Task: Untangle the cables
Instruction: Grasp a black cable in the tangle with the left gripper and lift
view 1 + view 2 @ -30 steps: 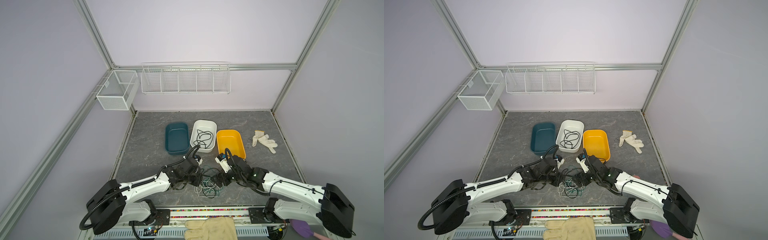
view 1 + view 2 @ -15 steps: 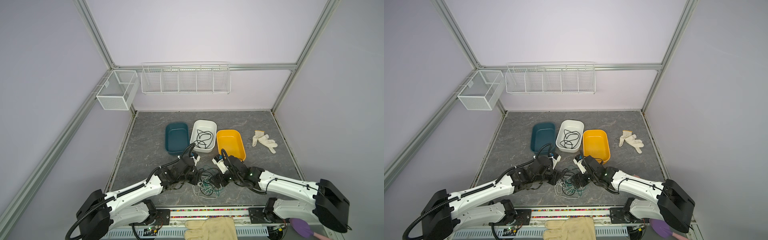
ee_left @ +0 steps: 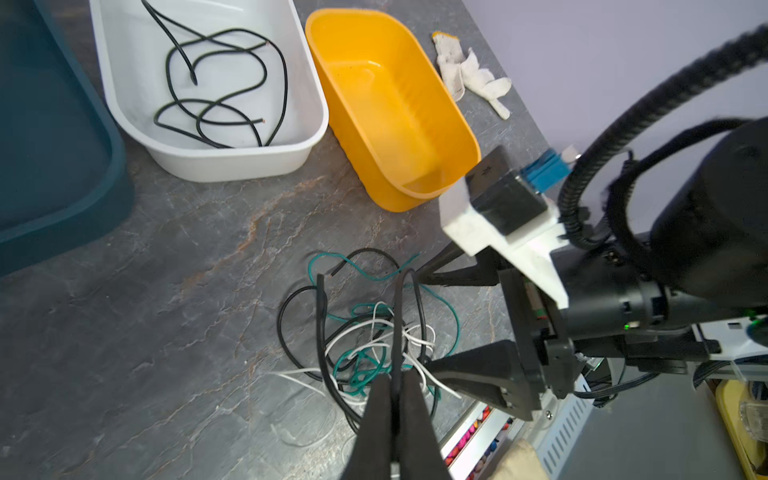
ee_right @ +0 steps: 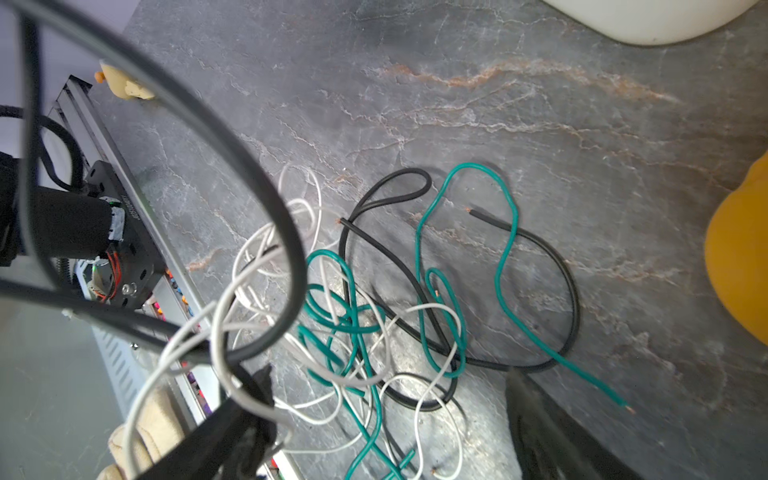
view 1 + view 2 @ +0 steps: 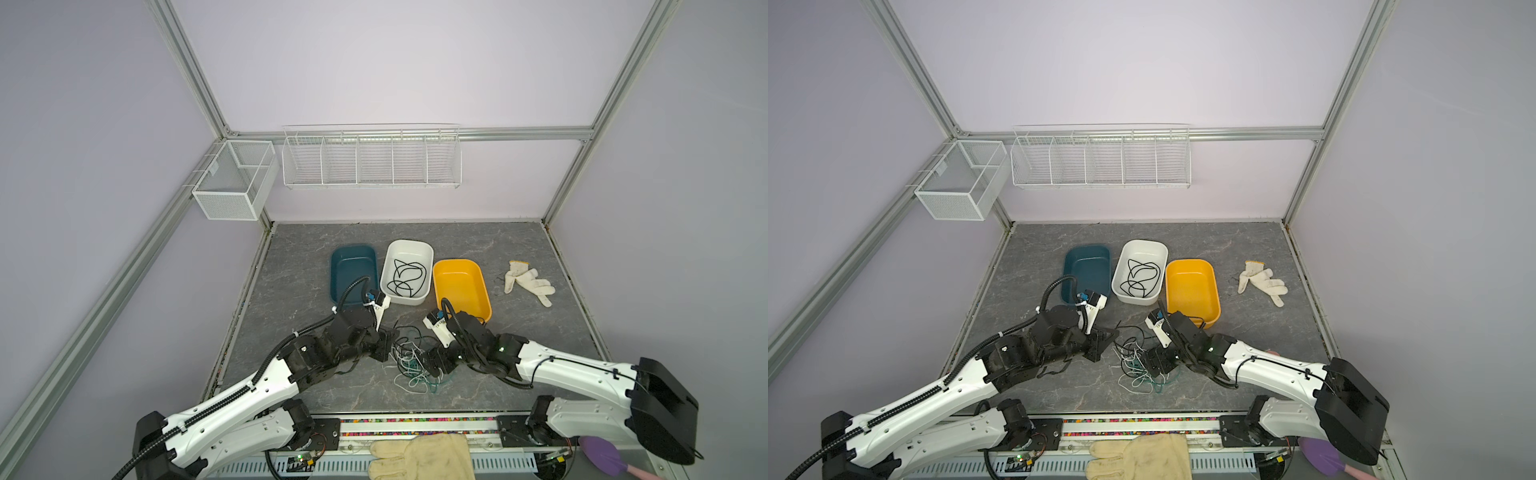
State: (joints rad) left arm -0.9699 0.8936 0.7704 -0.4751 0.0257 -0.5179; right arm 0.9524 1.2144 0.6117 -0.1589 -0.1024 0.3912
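Note:
The cables (image 5: 409, 362) (image 5: 1138, 365) lie as a tangle of black, white and teal-green strands on the grey table between both arms. My left gripper (image 3: 395, 395) (image 5: 388, 347) is shut on one black cable (image 3: 399, 324), which rises from the pile into its fingertips. My right gripper (image 4: 386, 415) (image 5: 432, 361) stands open and low, with its fingers either side of the tangle's right part. White strands lie across one of its fingers (image 4: 245, 415). Another black cable (image 5: 405, 276) lies coiled in the white bin (image 5: 409, 242).
A teal bin (image 5: 353, 248) and a yellow bin (image 5: 457, 262) flank the white one behind the tangle. A white glove (image 5: 528, 282) lies at the right. A larger beige glove (image 5: 419, 457) rests on the front rail (image 5: 415, 432).
My right gripper has hardly moved over the tangle. The left arm has risen while its gripper stays shut at the pile's left edge.

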